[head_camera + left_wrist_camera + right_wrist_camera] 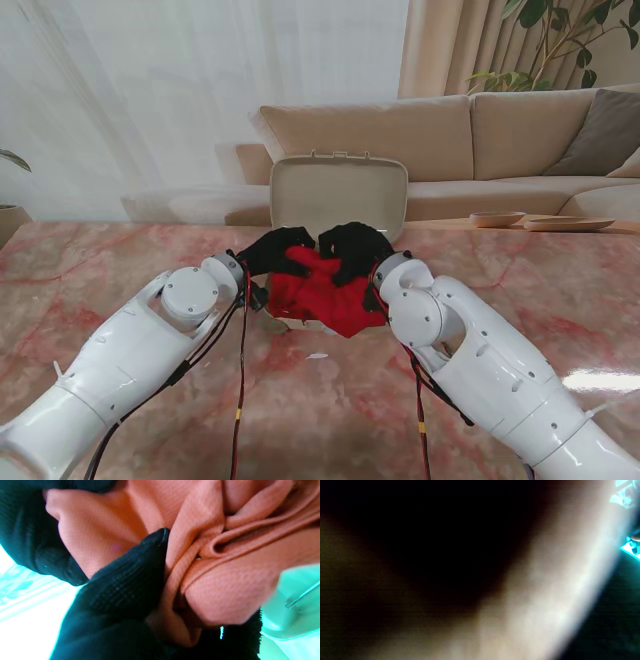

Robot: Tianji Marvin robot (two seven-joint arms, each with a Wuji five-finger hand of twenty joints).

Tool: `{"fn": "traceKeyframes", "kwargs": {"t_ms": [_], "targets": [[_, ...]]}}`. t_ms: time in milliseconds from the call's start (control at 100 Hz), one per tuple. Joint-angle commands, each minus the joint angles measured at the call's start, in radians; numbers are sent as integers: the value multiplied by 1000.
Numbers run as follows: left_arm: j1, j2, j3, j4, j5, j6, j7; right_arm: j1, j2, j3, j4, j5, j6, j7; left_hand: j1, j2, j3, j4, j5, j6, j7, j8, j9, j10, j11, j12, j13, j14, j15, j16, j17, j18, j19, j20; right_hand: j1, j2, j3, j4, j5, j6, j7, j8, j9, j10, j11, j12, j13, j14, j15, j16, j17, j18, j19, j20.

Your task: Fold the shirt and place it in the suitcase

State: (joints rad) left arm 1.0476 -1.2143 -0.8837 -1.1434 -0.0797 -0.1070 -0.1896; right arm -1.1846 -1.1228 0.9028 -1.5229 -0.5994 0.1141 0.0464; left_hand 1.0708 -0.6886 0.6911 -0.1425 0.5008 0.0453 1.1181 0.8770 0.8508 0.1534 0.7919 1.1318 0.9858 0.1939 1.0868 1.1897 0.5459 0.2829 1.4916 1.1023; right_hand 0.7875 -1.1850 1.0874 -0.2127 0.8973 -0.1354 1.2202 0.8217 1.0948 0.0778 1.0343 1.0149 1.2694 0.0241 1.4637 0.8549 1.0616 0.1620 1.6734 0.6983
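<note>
A red shirt [322,290], bunched and folded, lies over the near rim of the beige suitcase [340,192], whose lid stands open behind it. My left hand [272,250] in its black glove grips the shirt's left side. My right hand [352,250] holds the shirt's top right. Up close in the left wrist view, black fingers [130,580] pinch folds of the shirt [220,585], which looks orange there. The right wrist view is dark and blurred, so nothing in it can be made out.
The pink marble table [120,270] spreads to both sides. A beige sofa [480,130] stands behind it. Wooden dishes [540,220] sit at the far right edge. A small white scrap [318,355] lies nearer to me than the shirt.
</note>
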Motion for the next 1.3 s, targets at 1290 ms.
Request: {"fn": "traceKeyframes", "kwargs": {"t_ms": [1290], "targets": [[-120,-38,82,167,4,41,-51,185,-43,-130,300,106,-23,11,-44,269,-198,76,-6,119,-448,-399,-240,76,-276,-589,-292,111,-443,-286,-279,70,-265,-133,41,238,28,9,-103,53,-151,-328,-173,43,-337,-278,-245,142,-769,-206,-388,62,-289,-72]]}}
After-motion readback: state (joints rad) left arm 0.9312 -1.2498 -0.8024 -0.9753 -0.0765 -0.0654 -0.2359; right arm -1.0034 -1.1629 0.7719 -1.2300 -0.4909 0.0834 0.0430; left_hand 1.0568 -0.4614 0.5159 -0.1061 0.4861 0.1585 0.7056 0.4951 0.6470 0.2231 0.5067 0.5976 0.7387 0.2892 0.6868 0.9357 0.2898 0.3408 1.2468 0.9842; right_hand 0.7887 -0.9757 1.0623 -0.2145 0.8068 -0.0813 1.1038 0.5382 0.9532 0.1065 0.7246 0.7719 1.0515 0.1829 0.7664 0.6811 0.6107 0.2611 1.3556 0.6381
